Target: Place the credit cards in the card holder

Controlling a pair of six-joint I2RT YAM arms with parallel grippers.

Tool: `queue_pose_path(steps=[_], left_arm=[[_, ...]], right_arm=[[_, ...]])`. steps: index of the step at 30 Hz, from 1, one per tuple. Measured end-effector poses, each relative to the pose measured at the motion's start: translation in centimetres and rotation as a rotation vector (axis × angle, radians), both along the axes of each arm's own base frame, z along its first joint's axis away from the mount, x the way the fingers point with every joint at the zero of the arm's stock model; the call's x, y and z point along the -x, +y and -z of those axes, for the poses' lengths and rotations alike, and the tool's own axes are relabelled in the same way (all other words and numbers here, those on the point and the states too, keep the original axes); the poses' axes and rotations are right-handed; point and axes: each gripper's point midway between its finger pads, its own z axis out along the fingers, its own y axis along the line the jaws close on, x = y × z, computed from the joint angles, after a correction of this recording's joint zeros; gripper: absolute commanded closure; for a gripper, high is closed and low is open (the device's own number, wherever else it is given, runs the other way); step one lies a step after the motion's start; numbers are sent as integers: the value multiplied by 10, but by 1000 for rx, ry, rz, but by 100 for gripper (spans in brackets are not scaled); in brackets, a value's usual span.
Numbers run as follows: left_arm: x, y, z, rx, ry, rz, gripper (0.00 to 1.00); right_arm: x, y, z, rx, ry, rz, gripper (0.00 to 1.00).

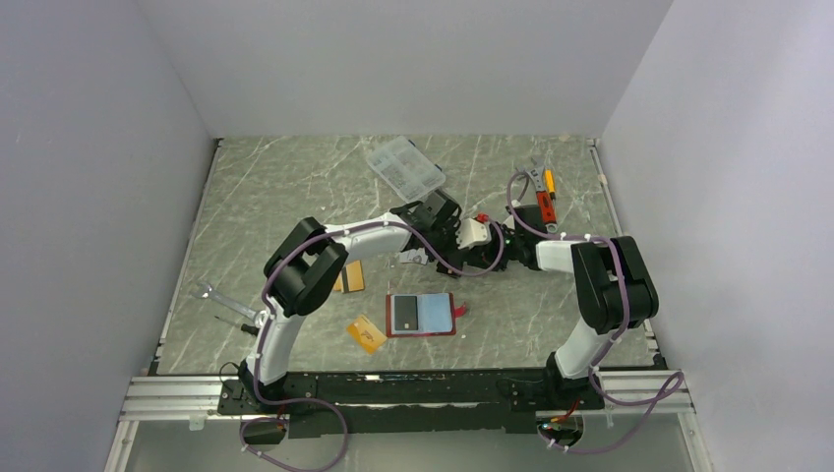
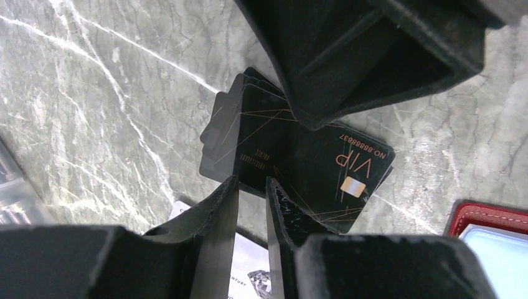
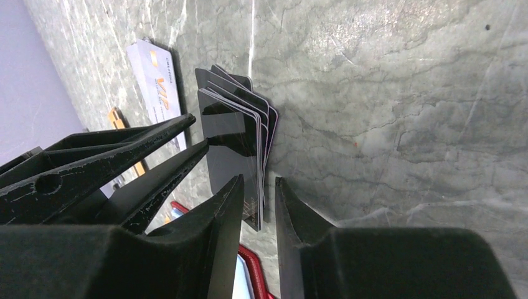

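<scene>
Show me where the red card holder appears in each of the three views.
Top external: card holder lies open, just below centre.
Left wrist: bottom right corner, cut off.
Right wrist: bottom edge, red rim only.
Shared landmark: stack of dark cards, in both wrist views.

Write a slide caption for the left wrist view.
Left hand pinches fanned dark plastic cards over grey marble table.

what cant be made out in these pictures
Top external: where the left pincer and right pincer meet the dark cards; the wrists cover it.
Left wrist: card holder, cut off at the bottom right edge.
Either wrist view: how many dark cards; they overlap and the pincers cover them.
Top external: print on the cards in the holder; too small.
</scene>
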Motion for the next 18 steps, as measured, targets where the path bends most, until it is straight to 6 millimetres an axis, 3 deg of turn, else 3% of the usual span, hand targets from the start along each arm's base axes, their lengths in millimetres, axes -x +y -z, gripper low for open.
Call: queue_pose_path(steps=[18], left_arm=[[16,-12,2,32,31,39,76]], right_arm=[[11,9,2,-103,34,37,74]])
